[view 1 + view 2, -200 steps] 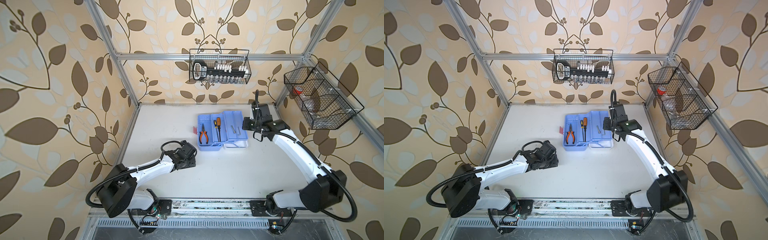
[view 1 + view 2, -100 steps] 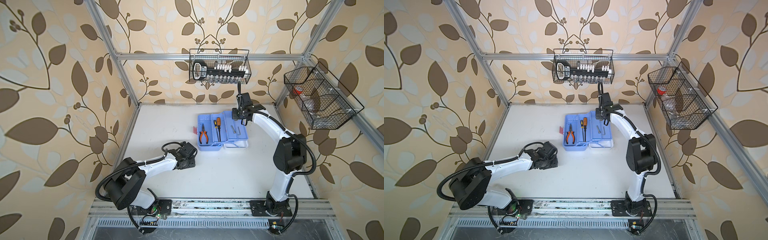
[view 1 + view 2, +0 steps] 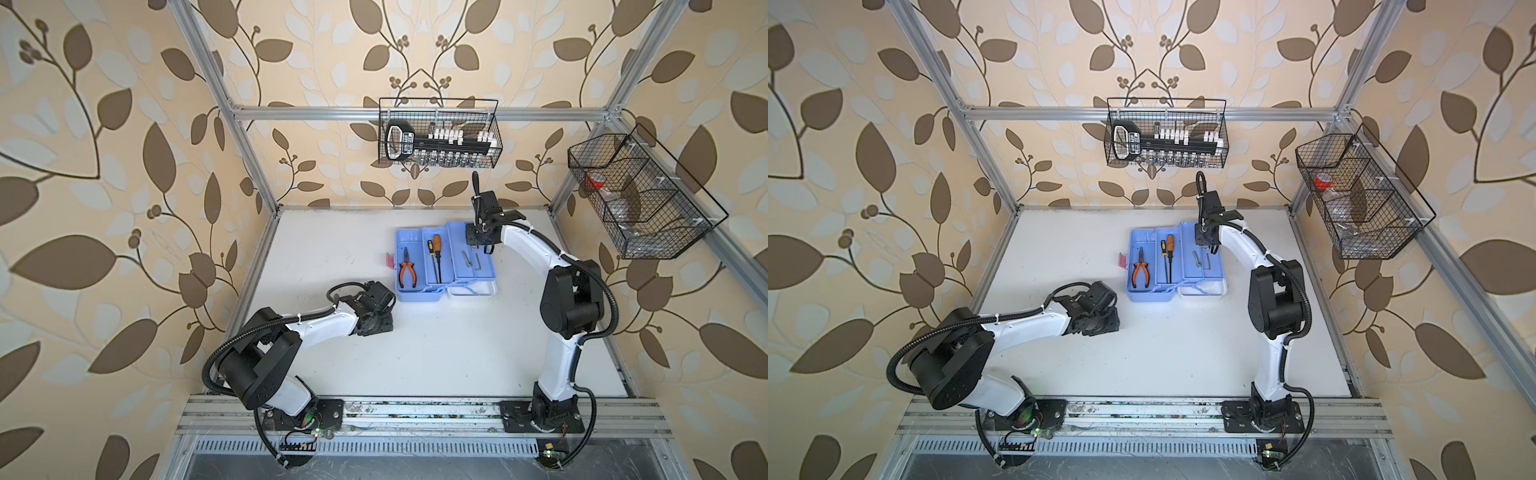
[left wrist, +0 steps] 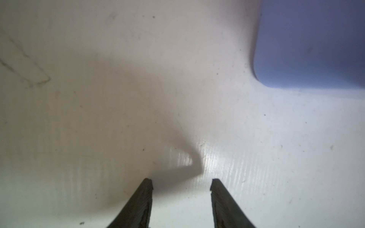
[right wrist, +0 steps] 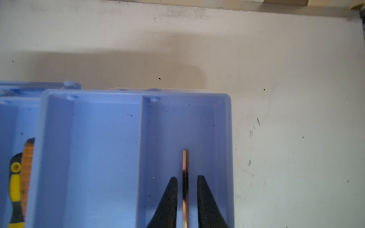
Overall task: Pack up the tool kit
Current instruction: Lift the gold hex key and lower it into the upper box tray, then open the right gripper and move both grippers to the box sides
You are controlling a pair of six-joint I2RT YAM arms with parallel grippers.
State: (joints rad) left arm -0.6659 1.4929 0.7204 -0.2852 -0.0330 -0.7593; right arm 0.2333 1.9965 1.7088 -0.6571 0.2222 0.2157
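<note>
Right wrist view showed the right gripper (image 5: 185, 180), jaws slightly apart astride the key (image 5: 185, 159), likely letting it rest in the kit (image 5: 110, 158) beneath; left gripper (image 4: 181, 184) gaped empty.

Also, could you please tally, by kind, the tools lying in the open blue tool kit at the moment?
Pliers: 1
Screwdrivers: 2, one orange-handled, one yellow-and-black-handled
Small metal bars: 3, one between the right gripper's jaws, the others beside it
Total in the tool kit: 6
</note>
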